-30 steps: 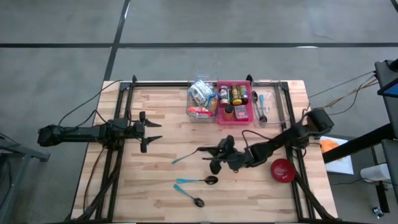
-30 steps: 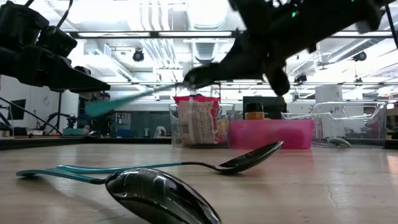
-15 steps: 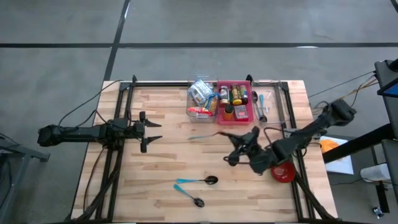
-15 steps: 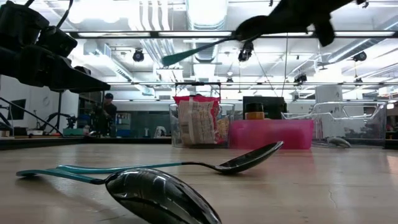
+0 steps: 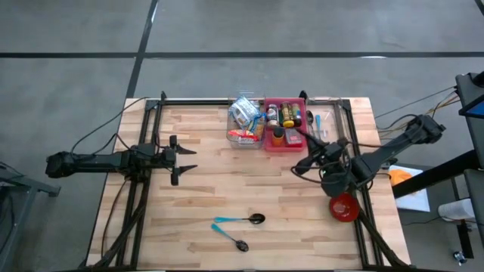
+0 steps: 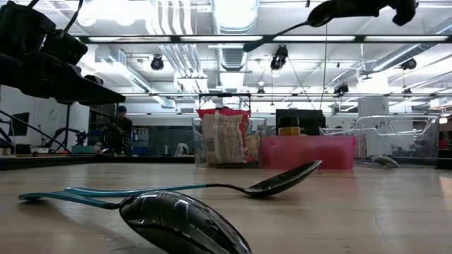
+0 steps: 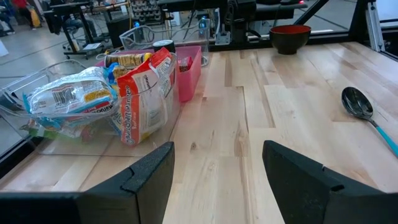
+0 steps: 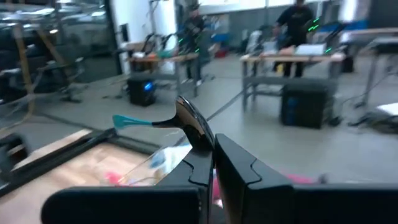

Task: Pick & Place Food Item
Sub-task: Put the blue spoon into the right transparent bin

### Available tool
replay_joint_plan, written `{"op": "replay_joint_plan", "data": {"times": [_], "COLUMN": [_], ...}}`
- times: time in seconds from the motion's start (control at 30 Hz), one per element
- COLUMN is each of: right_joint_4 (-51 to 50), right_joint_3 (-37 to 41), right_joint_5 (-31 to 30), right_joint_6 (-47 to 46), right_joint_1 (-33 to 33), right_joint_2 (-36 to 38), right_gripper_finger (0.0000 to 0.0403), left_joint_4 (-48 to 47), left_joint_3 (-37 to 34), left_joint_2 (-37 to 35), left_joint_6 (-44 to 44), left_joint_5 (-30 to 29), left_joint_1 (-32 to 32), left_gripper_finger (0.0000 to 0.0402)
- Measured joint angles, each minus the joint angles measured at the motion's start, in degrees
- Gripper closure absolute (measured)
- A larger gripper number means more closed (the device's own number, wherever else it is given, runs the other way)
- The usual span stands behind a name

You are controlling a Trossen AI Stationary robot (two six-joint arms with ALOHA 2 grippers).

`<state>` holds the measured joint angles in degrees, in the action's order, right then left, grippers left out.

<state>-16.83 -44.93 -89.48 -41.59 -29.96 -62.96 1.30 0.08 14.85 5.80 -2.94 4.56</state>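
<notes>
Above the counter, beside the pink bin, the right pincer grasps a teal-handled spoon by its bowl, handle jutting outward; the left pincer rests released.

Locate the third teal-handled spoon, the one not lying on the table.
The right tool is shut on the spoon, holding it in the air. In the high view that tool is right of centre, just in front of the pink bin.
</notes>
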Motion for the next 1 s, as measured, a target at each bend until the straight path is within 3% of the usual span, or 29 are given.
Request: {"op": "replay_joint_plan", "data": {"times": [0.23,0.77,1.0], "right_joint_4": [-4.2,-11.7,-11.7], "right_joint_3": [0.4,3.2,8.7], "right_joint_5": [-0.6,-0.4,4.4], "right_joint_6": [1.7,1.7,1.1], "right_joint_1": [4.7,25.8,34.2], "right_joint_2": [3.0,5.6,5.6], "right_gripper_finger": [0.0394,0.0394,0.0394], "left_joint_4": [0.0,0.0,0.0], "left_joint_3": [0.0,0.0,0.0], "left_joint_2": [0.0,0.0,0.0], "left_joint_6": [0.0,0.1,0.2], "left_joint_5": [0.0,0.0,0.0], "left_joint_1": [0.0,0.0,0.0], "left_gripper_finger": [0.0158,0.0158,0.0158]}}
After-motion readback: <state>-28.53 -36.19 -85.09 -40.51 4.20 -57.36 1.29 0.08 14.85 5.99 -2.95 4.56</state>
